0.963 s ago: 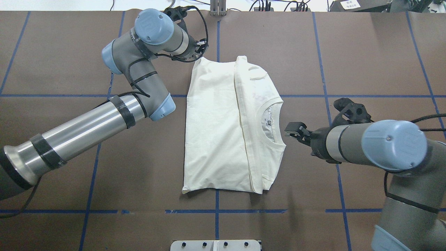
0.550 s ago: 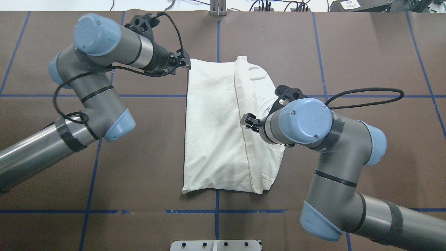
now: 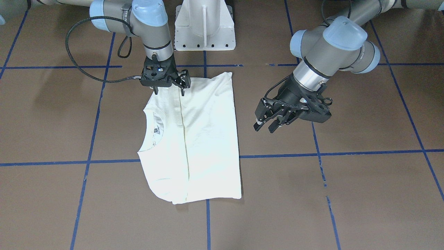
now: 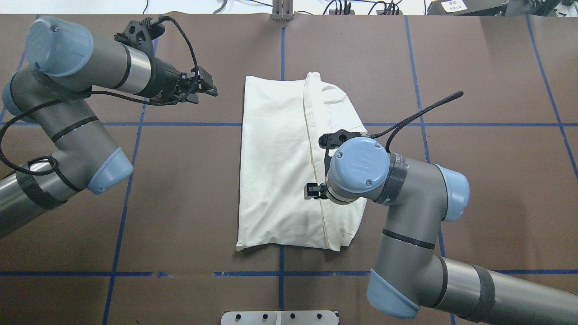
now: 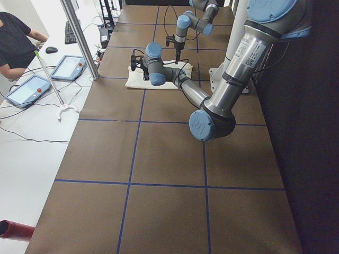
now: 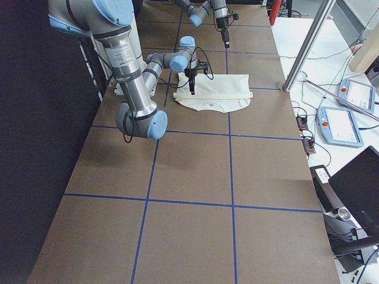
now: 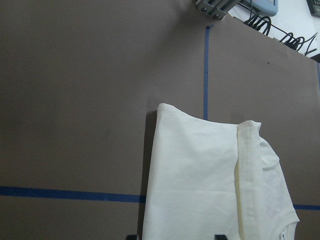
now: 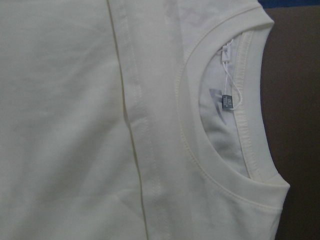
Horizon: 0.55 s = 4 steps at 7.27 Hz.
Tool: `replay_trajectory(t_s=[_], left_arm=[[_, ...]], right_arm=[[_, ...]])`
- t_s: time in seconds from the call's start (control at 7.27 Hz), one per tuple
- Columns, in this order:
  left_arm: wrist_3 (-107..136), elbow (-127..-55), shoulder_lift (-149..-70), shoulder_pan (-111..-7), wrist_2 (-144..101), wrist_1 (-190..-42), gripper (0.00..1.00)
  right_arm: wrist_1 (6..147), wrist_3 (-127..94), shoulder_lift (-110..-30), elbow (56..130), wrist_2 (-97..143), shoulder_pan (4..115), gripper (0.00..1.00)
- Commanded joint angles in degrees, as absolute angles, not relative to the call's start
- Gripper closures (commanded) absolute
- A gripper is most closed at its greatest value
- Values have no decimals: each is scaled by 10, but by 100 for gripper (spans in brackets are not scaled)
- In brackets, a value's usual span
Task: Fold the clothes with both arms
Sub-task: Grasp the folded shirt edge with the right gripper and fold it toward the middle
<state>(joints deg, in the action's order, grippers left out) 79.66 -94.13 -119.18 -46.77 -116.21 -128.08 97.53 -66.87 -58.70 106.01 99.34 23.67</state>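
Front view: the folded shirt (image 3: 208,139) lies flat in the middle of the counter (image 3: 347,194); the left claw (image 3: 265,127), spread, hangs apart off its side

Overhead: the right claw (image 4: 314,190) is over the shirt's long seam (image 4: 310,135), half hidden, but wide open and empty

Right wrist view: collar (image 8: 192,145) and label (image 8: 227,102) close below

A brown table covering (image 4: 474,203) is crossed by blue tape lines (image 4: 281,293) that form a grid; a white pedestal (image 3: 204,24) stands at the table's robot side; along the far side runs a white bench (image 5: 32,137), where a person in a black top (image 5: 13,42) sits near a keyboard (image 5: 70,33) and a mouse (image 5: 51,50); a tablet-like pendant (image 5: 69,67) with a red button lies just beside an aluminium post (image 5: 79,37), a second pendant (image 5: 26,90) near it, with cables trailing; a red cylinder (image 5: 13,231) shows at the lower corner; a dark screen (image 6: 355,183) stands at the bench's other end
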Motion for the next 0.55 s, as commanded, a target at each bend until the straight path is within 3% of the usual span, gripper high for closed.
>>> replay_trajectory(t_s=[0.0,0.41], left_arm=[[797,-938,-1190,-465,-1163,-1281,40],[797,-932,-1189,-464,-1162,-1285,40]], right_arm=[[1028,-563,-568,1036,996,216,0],[1046,-548,-540,987,1004,207,0]])
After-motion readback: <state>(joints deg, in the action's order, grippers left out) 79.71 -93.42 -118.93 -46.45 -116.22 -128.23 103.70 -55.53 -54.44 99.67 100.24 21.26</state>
